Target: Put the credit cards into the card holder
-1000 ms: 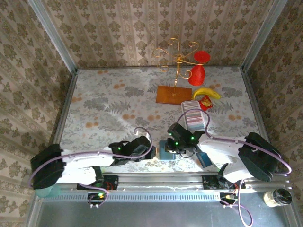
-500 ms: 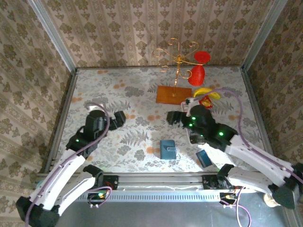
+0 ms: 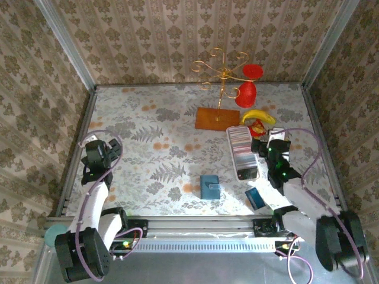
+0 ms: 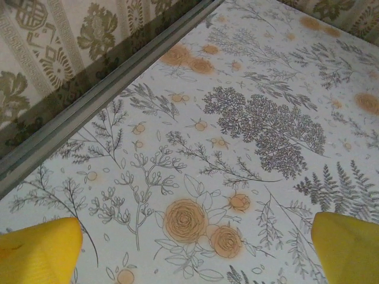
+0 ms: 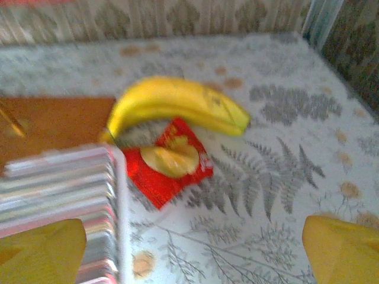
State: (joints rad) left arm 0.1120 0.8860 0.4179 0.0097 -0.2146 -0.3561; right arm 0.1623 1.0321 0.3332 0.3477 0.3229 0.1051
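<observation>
Both left gripper [image 4: 195, 245] and right gripper [image 5: 192, 248] wide and empty; card holder [image 3: 209, 186] flat, long axis near-to-far.

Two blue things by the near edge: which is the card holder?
The card holder is the larger, squarish one on the left; the smaller, tilted one is a blue card.

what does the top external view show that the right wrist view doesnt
Top external adds the teal card holder near the front edge, a loose blue card to its right, and the gold stand at the back. Right wrist adds the right hand up close, its yellow fingertips spread wide with nothing between them. Both share the banana, the red packet, the orange-brown board and the tray with its row of credit cards.
</observation>
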